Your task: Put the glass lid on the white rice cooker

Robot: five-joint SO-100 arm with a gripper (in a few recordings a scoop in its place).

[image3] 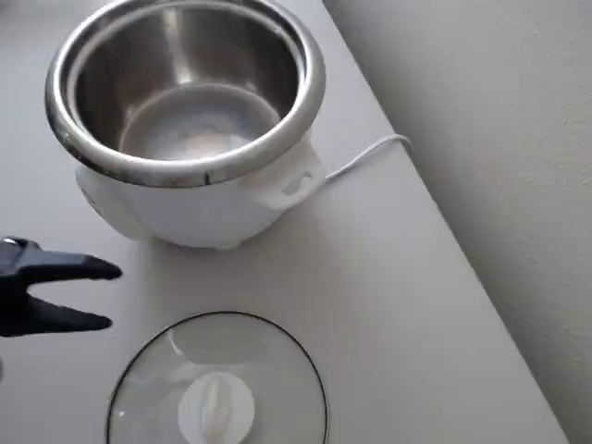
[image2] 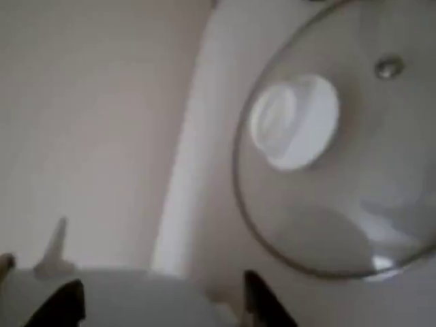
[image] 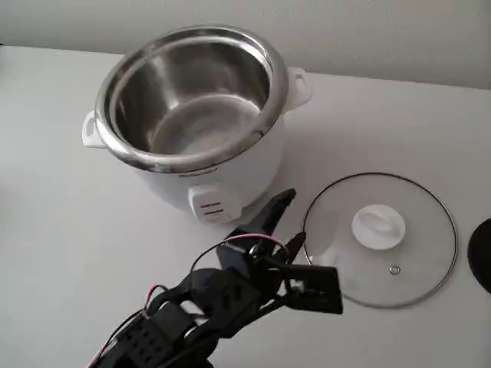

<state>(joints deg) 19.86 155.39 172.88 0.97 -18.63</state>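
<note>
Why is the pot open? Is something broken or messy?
Nothing looks broken or spilled. The glass lid just lies flat on the table beside the white rice cooker, whose steel pot looks empty. The gripper is open between them, holding nothing.

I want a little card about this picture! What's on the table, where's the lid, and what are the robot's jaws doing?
lid: the glass lid lies flat on the table, right of the cooker in the fixed view
cooker: the white rice cooker stands uncovered, steel pot empty
gripper: the gripper has its jaws open, holding nothing, between cooker and lid
cord: a white cord runs from the cooker
lid on cooker: not yet
</note>
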